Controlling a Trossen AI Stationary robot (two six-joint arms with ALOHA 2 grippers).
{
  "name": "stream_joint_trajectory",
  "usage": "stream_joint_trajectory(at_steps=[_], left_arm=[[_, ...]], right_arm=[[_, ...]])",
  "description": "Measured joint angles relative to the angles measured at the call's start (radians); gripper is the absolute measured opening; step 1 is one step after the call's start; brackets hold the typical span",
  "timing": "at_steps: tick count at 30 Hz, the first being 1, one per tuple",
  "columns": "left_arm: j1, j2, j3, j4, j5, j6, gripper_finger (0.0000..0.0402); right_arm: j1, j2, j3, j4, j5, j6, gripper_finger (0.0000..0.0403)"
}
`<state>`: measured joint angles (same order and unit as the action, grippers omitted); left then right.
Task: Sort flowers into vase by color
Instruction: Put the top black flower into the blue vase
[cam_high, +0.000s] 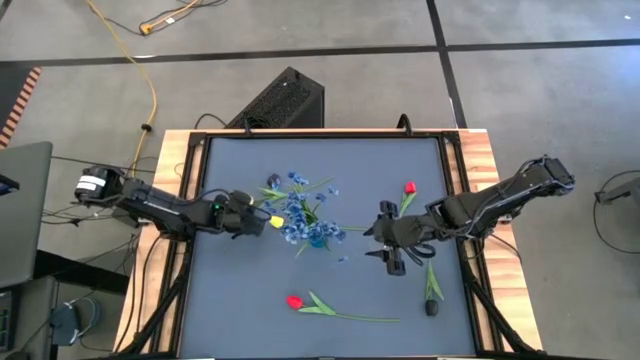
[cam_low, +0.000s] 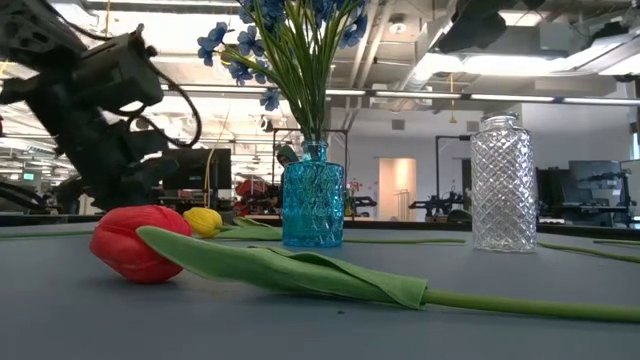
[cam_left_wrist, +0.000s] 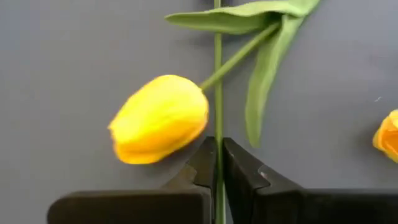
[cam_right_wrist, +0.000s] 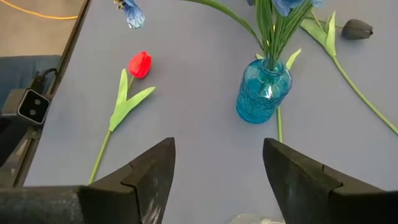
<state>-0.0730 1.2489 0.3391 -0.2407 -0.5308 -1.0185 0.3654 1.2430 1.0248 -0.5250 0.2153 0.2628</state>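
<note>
Left gripper (cam_left_wrist: 217, 163) clamped on a green stem (cam_left_wrist: 218, 81), low over table (cam_high: 240, 300) at nine o'clock of blue vase (cam_high: 318, 238). Yellow tulip (cam_left_wrist: 160, 118) lying just beside fingers. Right gripper (cam_right_wrist: 217, 171) spread wide, holding nothing, at three o'clock of vase. Blue sprays (cam_high: 298, 208) standing in vase. Clear glass vase (cam_low: 502, 183) upright, unfilled. One red tulip (cam_high: 294, 301) at six o'clock, another (cam_high: 410, 187) at two o'clock, both flat on table.
</note>
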Motion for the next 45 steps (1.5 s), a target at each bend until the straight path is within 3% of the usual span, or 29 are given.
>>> stream_joint_trajectory(at_steps=[3,10,14,18,22,26,29,37,41,45], left_arm=[[0.006,-0.012,0.066,-0.091,0.025,0.049,0.0002],[0.012,-0.05,0.294,-0.466,-0.109,0.11,0.0],[0.029,-0.051,0.438,-0.707,-0.131,0.154,0.0],[0.053,-0.051,0.546,-0.87,-0.151,0.193,0.0],[0.034,-0.051,0.629,-0.948,-0.24,0.227,0.0],[-0.045,-0.035,0.657,-0.876,-0.319,0.378,0.0],[-0.058,0.021,0.655,-0.899,-0.266,0.466,0.0],[0.065,0.184,0.654,-1.137,-0.245,0.344,0.0],[0.08,0.211,0.66,-1.201,-0.257,0.398,0.0],[0.081,0.207,0.696,-1.297,-0.322,0.358,0.0]], right_arm=[[0.009,0.0,0.0,0.001,0.0,0.001,0.027],[0.037,0.0,0.0,0.017,0.001,0.026,0.027],[0.055,0.0,0.0,0.04,0.002,0.028,0.027],[0.06,0.0,0.0,0.051,0.002,0.024,0.027],[0.06,0.0,0.0,0.059,0.002,0.025,0.027],[0.06,0.0,0.0,0.059,0.003,0.025,0.027],[0.06,0.0,0.0,0.059,0.003,0.025,0.027],[0.037,0.0,0.0,0.068,0.003,0.02,0.027],[0.037,0.0,0.0,0.068,0.002,0.025,0.027],[0.038,0.0,0.0,0.07,0.001,0.025,0.027]])
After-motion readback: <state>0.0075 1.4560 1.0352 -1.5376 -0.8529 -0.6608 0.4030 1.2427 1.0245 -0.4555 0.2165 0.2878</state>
